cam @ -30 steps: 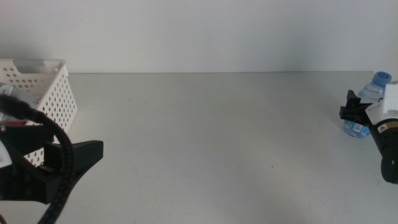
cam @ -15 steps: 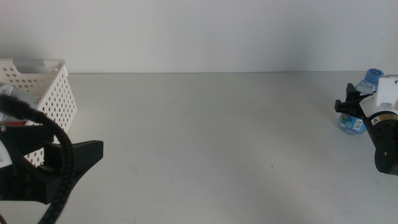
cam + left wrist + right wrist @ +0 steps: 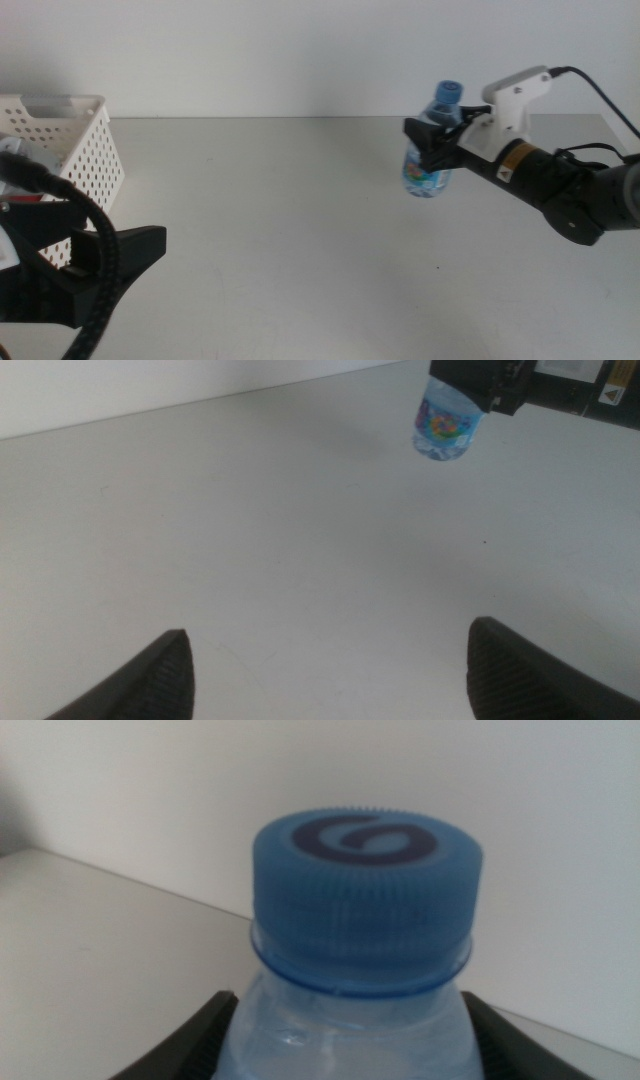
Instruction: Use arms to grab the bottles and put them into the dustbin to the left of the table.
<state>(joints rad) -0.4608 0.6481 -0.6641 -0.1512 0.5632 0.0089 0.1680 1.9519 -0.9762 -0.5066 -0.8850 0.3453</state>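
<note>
1. Now airborne: small water bottle [image 3: 432, 155], blue cap up, roughly upright, clamped at the shoulder by right tool [image 3: 436, 142], right of centre, toward the far side, above the surface [image 3: 300, 220].
2. Dustbin [image 3: 62, 140] at far left edge, well apart; bottle lies right of it, so travel leftward across the whole surface.
3. Left tool [image 3: 325, 665] spread wide, holding nothing, near-left beside the dustbin; nearer to it, yet waiting.
4. Long axis vertical; probably fine for dropping in.
</note>
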